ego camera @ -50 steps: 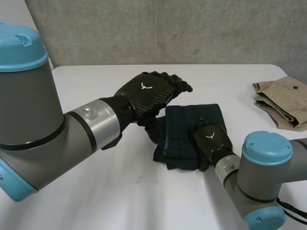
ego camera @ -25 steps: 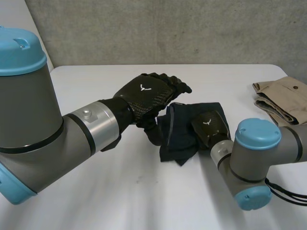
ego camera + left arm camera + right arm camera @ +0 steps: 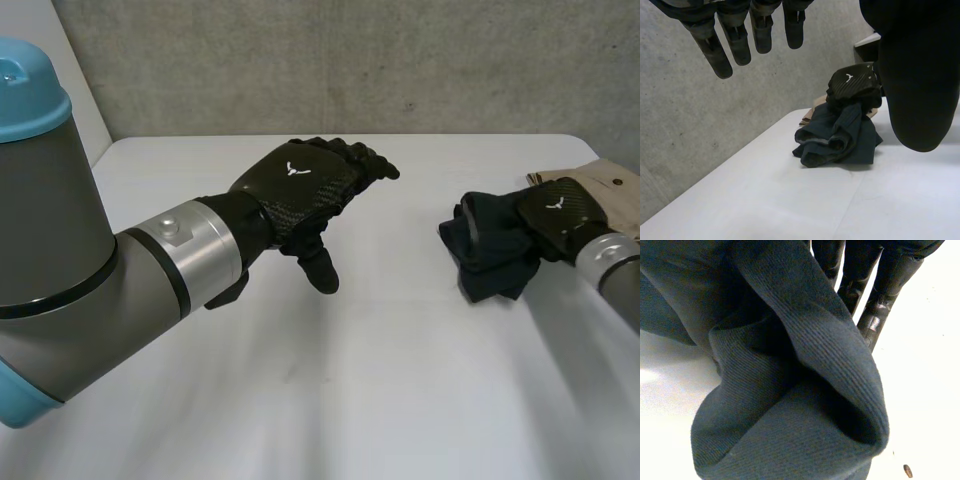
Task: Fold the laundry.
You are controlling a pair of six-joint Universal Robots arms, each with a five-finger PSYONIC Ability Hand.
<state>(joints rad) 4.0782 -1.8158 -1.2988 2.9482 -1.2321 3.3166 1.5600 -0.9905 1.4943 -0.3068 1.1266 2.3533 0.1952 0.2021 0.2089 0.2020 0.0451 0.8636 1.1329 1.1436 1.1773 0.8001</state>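
Left arm [image 3: 90,260], grey with a light-blue cap, occupies the near left of the head view and reaches out over the white table [image 3: 300,400]. Left hand [image 3: 300,190] hangs above the middle of the table with its back uppermost. Its fingers [image 3: 722,47] are straight and spread and its thumb [image 3: 322,268] points down. The hand is released, grasps nothing and touches nothing. Further out and well apart to the right, the right hand [image 3: 560,212] comes in from the right edge on its grey forearm [image 3: 612,268]. It is clenched on the dark cloth [image 3: 490,248], the task's laundry item. In the left wrist view the right hand sits on top of the bundle with its fingers curled down into the fabric. In the right wrist view, thick rounded folds of the cloth lie across the palm, with the fingers [image 3: 880,295] showing just behind them. The cloth is bunched, not flat, and has loose folds. It sits toward the table's right side, and its lower folds appear to meet the table surface. Just behind the right hand, at the far right edge of the table, lies a folded beige garment [image 3: 612,180]. Whether it touches the hand cannot be told. Beyond the table's far edge stands a grey concrete wall [image 3: 350,60].
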